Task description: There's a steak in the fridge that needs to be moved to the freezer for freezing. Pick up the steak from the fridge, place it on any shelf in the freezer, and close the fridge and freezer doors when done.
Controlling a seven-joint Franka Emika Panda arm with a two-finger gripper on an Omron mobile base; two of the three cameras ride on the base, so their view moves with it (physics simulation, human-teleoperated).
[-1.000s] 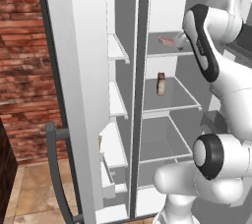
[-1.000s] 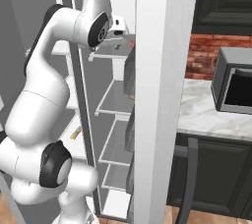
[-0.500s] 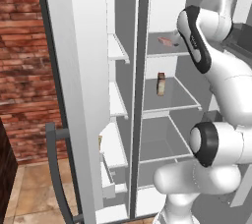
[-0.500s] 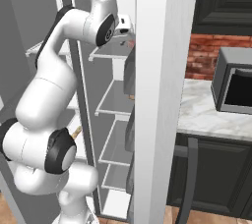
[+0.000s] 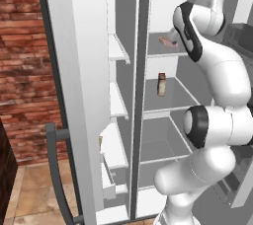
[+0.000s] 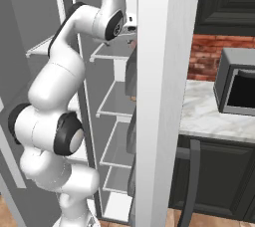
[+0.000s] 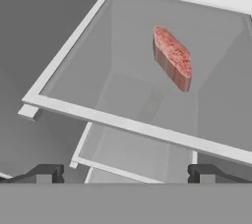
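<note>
"Starting with the big things: how does it stand?"

"Both doors hang open. The fridge [image 5: 168, 2] is on my right and the freezer [image 5: 118, 51] on my left, with the freezer door [image 5: 74, 95] swung out at the left. In the right base view the fridge door [image 6: 159, 96] is edge-on, close beside the arm [image 6: 55, 81]."

"What's changed in the last second?"

"Only the arm. It has swung its upper links in toward the fridge's top shelf, and the hand now looks across that shelf [image 7: 133, 127] from just outside its front edge. I'd say the reach is nearly lined up and the pick hasn't begun."

"And the steak?"

"The steak [image 7: 172, 58] hasn't moved. It lies on the top shelf toward the back, right of centre in the hand view and well apart from the gripper [image 7: 125, 174]. The left base view shows it [image 5: 169, 42] up there too, one shelf above a small jar [image 5: 161, 85]."

"Jaws?"

"Spread wide and empty, same as a second ago."

"Room to move?"

"The shelf's front lip lies between the fingers and the meat, so I judge I must go in above it. The glass around the steak is bare. The fridge door on my right leaves little room for the elbow."
</note>
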